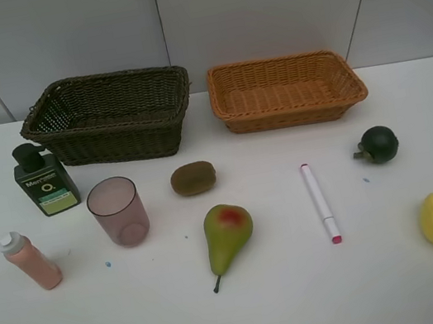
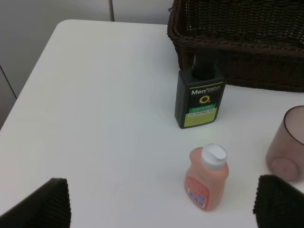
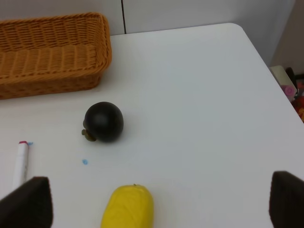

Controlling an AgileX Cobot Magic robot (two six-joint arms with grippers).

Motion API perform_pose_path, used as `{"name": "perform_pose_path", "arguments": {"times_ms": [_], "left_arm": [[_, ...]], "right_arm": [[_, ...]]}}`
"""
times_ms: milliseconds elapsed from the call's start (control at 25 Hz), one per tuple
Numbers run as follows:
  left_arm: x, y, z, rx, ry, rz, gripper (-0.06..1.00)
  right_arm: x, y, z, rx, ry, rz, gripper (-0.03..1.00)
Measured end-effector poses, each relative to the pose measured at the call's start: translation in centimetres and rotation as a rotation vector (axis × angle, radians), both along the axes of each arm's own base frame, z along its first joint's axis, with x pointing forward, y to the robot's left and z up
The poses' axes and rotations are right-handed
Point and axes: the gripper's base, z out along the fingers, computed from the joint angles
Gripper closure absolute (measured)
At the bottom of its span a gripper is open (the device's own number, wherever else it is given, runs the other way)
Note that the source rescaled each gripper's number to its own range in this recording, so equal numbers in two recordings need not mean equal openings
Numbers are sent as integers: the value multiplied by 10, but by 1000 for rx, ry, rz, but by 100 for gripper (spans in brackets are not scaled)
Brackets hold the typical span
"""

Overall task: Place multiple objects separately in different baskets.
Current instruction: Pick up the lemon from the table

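Nothing has gone into a basket yet, and the layout looks made for easy picking. Nearest, the left jaws stand fully apart and hold nothing, hanging over the left side of the tabletop just short of the pink bottle. The right jaws stand equally wide and empty, with the lemon lying between them and below.

Every item has clear space around it and none touches another, probably so a grasp on one won't knock the next. The pear lies on its side, stem toward the near edge, and the marker lies flat to its right. The cup stands mouth up beside the pink bottle, which is upright. Further back are the kiwi and, well to the right, the dark fruit. The green bottle stands just in front of the brown basket.

That basket and the orange basket sit side by side at the far edge, one on each arm's side, mouths up and empty (which item belongs in which, I cannot tell). Each arm likely starts with what lies closest.
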Motion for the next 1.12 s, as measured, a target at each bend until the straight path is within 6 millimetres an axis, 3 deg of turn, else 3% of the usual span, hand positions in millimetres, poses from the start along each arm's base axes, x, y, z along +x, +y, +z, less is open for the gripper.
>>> {"name": "perform_pose_path", "arguments": {"times_ms": [1120], "left_arm": [[0,0,0,0,0,0,-5]], "right_arm": [[0,0,0,0,0,0,-3]]}}
